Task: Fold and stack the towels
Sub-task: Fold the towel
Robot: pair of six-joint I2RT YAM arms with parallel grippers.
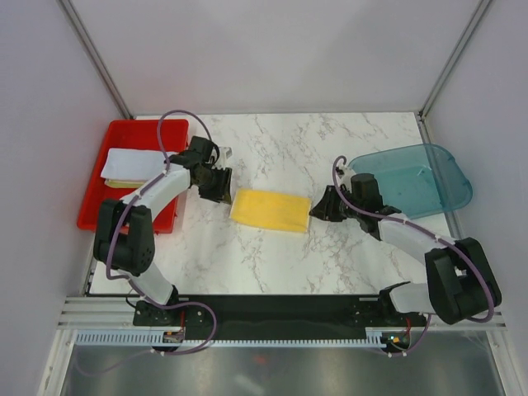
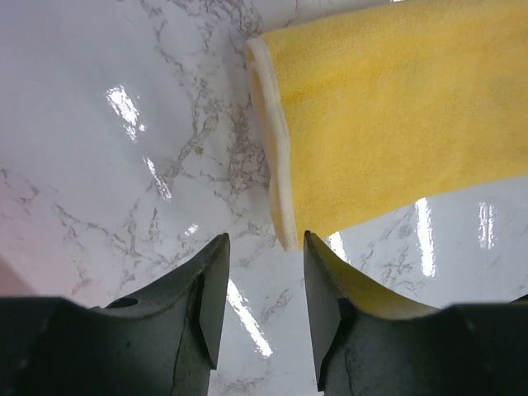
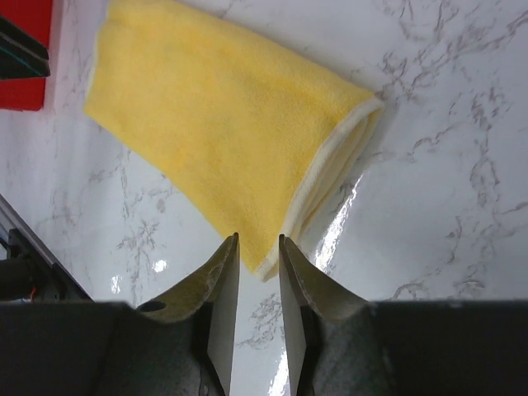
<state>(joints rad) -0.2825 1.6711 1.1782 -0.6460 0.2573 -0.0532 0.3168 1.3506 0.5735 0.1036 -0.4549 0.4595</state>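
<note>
Towel [image 1: 269, 209], yellow, folded, flat on counter [image 1: 330, 148] between left end effector [image 2: 262, 247] and right end effector [image 3: 258, 243], both parted and empty. Risk of a fingertip catching the hem on lift-off, dragging fold open.

**ITEM COUNT**

Red tray [image 1: 93, 216]: one.
Teal bin [image 1: 450, 186]: one.
Towels: three visible. One yellow towel [image 1: 270, 210] lies on the counter [image 1: 313, 148]. One white towel [image 1: 132, 162] and one cream towel [image 1: 124, 182] beneath it lie in the red tray.
Tools: two, the left tool [image 1: 216, 188] and the right tool [image 1: 318, 208].
</note>
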